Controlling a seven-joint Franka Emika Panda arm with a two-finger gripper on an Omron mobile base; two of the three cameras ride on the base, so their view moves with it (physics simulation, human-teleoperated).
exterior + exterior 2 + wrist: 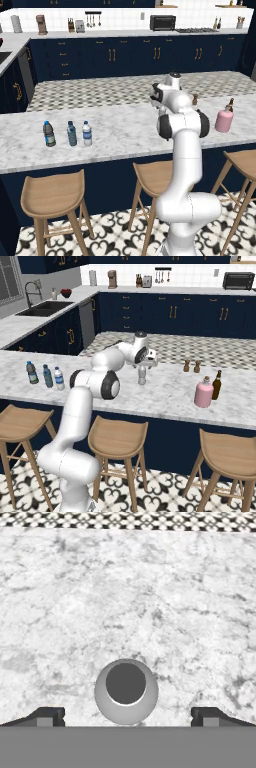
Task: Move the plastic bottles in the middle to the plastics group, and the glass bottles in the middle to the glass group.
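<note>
Plain greyish-clear water bottle (142, 375) stands upright on the marble counter (165, 388) directly under the gripper (143, 365) in the right base view; it looks light, thin-walled and slick, so a hold around the body below the shoulder seems safest.

In the hand view that bottle (126, 691) sits centred between the gripper's (127, 717) fingertips (47, 716), seen from above. The jaws stand spread well wider than the bottle, touching nothing and holding nothing. How far above the cap they hang is hard to judge.
</note>
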